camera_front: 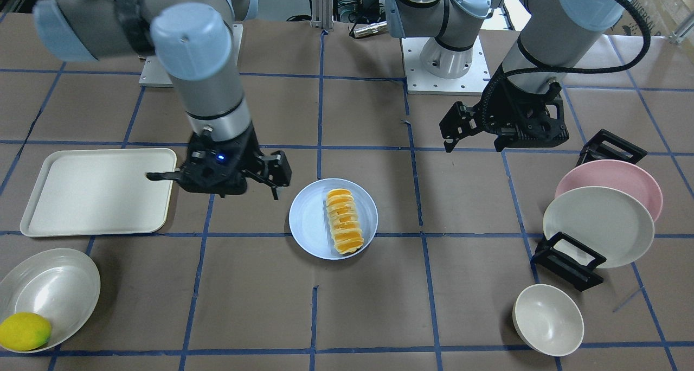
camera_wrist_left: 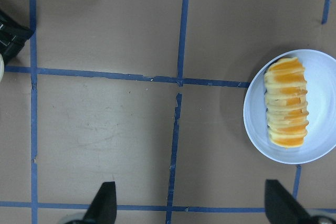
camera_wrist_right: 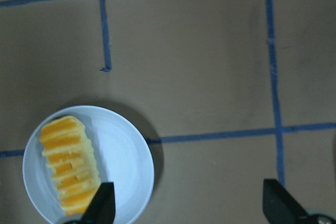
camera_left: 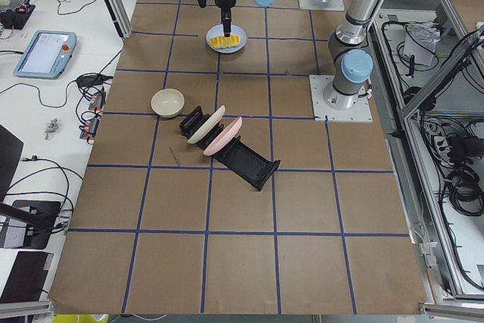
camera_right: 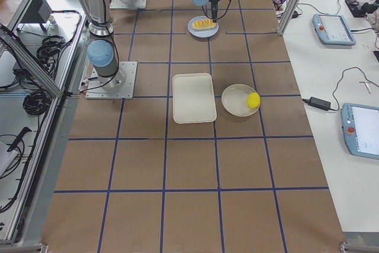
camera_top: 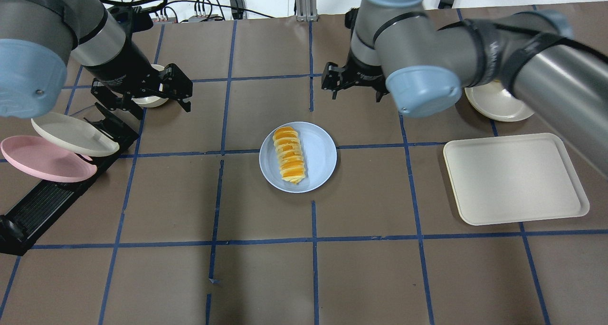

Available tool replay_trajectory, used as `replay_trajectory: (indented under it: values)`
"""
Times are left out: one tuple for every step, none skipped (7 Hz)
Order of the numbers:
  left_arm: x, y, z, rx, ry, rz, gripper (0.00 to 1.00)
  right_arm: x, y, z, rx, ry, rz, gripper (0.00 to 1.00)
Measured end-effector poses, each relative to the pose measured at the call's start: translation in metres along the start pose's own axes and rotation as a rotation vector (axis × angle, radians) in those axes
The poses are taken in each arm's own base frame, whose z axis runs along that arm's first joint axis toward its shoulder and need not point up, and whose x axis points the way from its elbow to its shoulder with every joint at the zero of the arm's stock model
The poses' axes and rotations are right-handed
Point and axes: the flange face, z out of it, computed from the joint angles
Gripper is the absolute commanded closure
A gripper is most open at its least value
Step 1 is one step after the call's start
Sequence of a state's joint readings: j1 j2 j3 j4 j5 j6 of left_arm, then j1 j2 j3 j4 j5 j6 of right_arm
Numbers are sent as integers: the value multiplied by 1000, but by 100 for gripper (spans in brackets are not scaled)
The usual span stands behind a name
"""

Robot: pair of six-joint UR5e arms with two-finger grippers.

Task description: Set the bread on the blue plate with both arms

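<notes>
The left pincer (camera_front: 473,142) is wide open and holds nothing. It hangs above the desk (camera_front: 368,306), pointing down, between the blue plate (camera_front: 309,219) and a black rack (camera_front: 569,262). The right pincer (camera_front: 214,185) is also wide open and empty. It hangs over the desk between the blue plate and a cream tray (camera_front: 97,192).

The bread (camera_front: 344,222) lies flat on the blue plate, in the half on the robot's left. Its long side runs away from the robot. Neither pincer touches it. The blue plate sits near the middle of the desk, between the two pincers.

The rack carries a pink plate (camera_front: 623,176) and a cream plate (camera_front: 596,224), both tilted. A small bowl (camera_front: 547,319) stands near the rack. Beyond the tray, a wide dish (camera_front: 49,289) holds a lemon (camera_front: 24,332) at its rim.
</notes>
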State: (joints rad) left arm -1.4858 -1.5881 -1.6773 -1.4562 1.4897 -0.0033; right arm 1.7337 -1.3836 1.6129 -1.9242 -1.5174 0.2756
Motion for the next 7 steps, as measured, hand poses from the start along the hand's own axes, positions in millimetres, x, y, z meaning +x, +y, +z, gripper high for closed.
replay_trajectory:
  values:
    - [0, 0, 1, 0, 0, -3, 0, 32, 5, -48, -65, 19, 48, 0]
    - [0, 0, 1, -1, 0, -4, 0, 50, 19, -80, -141, 26, 84, 0]
    - [0, 0, 1, 0, 1, -4, 0, 56, 35, -101, -191, 21, 105, 0]
    - [0, 0, 0, 1, 2, -3, 0, 60, 45, -115, -200, 22, 99, 1]
    - [1, 0, 0, 2, 3, -2, 0, 66, 51, -128, -182, 37, 53, 1]
    - [1, 0, 0, 2, 3, -1, 0, 74, 52, -137, -164, 48, 8, 1]
    - [1, 0, 0, 2, 3, -1, 0, 83, 49, -141, -145, 61, -19, 1]
